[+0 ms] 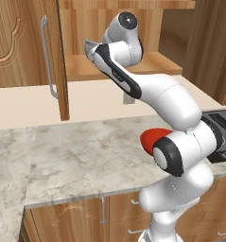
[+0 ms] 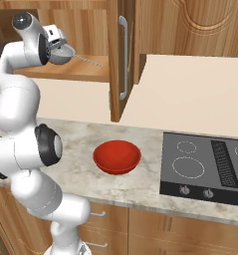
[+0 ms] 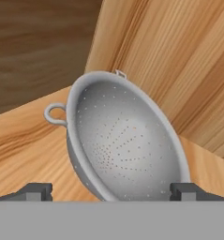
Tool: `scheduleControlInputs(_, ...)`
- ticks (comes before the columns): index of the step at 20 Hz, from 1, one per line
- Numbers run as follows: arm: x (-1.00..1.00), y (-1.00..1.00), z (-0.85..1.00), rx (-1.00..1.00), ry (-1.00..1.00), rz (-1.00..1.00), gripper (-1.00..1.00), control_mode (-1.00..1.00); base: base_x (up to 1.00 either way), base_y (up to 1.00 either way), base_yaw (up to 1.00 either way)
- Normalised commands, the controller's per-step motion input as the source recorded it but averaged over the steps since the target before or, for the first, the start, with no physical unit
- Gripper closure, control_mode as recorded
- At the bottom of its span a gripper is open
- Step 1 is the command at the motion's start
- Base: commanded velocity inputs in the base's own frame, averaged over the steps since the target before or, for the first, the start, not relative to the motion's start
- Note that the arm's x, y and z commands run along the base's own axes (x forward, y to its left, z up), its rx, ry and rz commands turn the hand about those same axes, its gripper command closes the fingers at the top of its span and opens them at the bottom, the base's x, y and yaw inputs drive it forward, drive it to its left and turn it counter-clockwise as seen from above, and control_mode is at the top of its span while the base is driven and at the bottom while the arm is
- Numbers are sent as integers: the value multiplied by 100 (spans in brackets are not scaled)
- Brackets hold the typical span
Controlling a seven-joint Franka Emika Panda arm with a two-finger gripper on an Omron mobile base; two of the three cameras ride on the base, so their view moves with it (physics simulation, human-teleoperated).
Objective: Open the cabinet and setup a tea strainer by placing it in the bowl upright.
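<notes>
Step in hand: reach for the strainer (image 3: 125, 145), judged from the open cabinet (image 1: 62, 61) and the end effector (image 3: 111, 191) inside it, jaws spread wide with one tip on either side of the strainer's near rim, nothing gripped yet; strainer located on the cabinet's lower shelf (image 1: 152, 64), tilted, seemingly resting against the back corner; bowl (image 2: 117, 156) located on the surface (image 2: 80, 144), between the arm and the cooktop (image 2: 205, 169), well apart from the strainer

Next move, as a judgement: close on the thin rim, lift clear of the shelf, withdraw past the door edge, lower into the bowl with the opening up; risk of slip on smooth metal

Materials: strainer of grey perforated metal, hemispherical, with a small loop handle (image 3: 55, 115); bowl glossy red, round, shallow; cabinet of wood grain with a silver bar handle (image 2: 123, 55); surface of mottled marble
</notes>
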Motion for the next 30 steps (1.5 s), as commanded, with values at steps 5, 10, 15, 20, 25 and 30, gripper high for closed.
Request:
scheduleControlInputs(5, 6, 9, -14, 0, 4, 2, -100, -100, 0, 0, 0)
scheduleControlInputs(10, 3, 10, -8, 0, 0, 5, -100, -100, 0, 0, 0)
scheduleControlInputs(15, 20, 0, 0, 0, 0, 5, -100, -100, 0, 0, 0)
scheduleControlInputs(20, 23, 0, 0, 0, 0, 5, -100, -100, 0, 0, 0)
scheduleControlInputs(25, 22, 1, 0, 0, 0, 4, -100, -100, 0, 0, 0)
scheduleControlInputs(30, 5, 1, 0, 0, 0, 4, 100, -100, 0, 0, 0)
